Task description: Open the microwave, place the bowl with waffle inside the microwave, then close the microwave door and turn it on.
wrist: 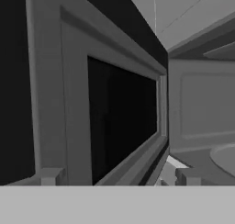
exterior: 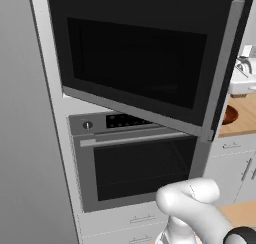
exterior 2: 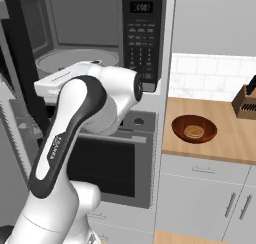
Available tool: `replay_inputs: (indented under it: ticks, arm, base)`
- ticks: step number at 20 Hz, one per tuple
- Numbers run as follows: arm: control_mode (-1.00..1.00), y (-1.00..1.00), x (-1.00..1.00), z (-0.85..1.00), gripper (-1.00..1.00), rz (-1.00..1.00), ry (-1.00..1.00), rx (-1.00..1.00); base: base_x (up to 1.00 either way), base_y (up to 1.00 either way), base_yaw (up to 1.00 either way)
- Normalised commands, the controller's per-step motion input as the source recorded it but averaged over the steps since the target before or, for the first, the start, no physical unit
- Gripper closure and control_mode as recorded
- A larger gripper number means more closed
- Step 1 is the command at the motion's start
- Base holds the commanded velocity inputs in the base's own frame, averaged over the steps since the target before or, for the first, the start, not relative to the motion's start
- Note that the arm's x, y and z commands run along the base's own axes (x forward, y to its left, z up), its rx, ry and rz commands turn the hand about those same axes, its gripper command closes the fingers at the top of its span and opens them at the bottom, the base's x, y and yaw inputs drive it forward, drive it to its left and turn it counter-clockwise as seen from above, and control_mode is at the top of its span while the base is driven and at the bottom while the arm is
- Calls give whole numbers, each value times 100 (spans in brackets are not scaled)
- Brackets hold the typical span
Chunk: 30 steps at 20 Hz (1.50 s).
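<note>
My gripper is up by the inner face of the microwave door (wrist: 114, 126), swung partly open; whether my jaws are spread, I cannot tell. Past the door, the grey cavity and turntable (exterior 2: 75, 62) of the microwave (exterior 2: 142, 33). Farther right, well apart from my hand, the bowl (exterior 2: 194, 128) sits on the wooden counter (exterior 2: 225, 138), waffle (exterior 2: 193, 132) inside. Bowl judged light, rigid, smooth; take it at the rim.

A large black built-in microwave (exterior 2: 100, 43) has a grey interior; its wide black door (exterior: 140, 58) carries dark glass. At 3 o'clock, a reddish-brown wooden bowl (exterior 2: 182, 125) holds a golden-tan waffle (exterior 2: 194, 132).
</note>
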Motion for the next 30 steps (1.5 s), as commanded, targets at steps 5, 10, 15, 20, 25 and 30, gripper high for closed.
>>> replay_inputs:
  ticks: [5,10,15,20,25,30]
  arm:
    - [-100,64,-76,0,-100,7,0,0]
    - [-100,75,-44,3,-100,2,0,0]
    - [-100,93,-26,0,-100,0,1,-3]
    - [-100,95,-16,0,-100,0,0,-4]
    - [-100,96,-10,0,-100,0,0,-5]
    - [-100,82,-4,0,-100,0,0,-4]
  base:
    - [0,0,0]
    - [0,0,0]
    - [0,0,0]
    - [0,0,0]
    - [0,0,0]
    - [0,0,0]
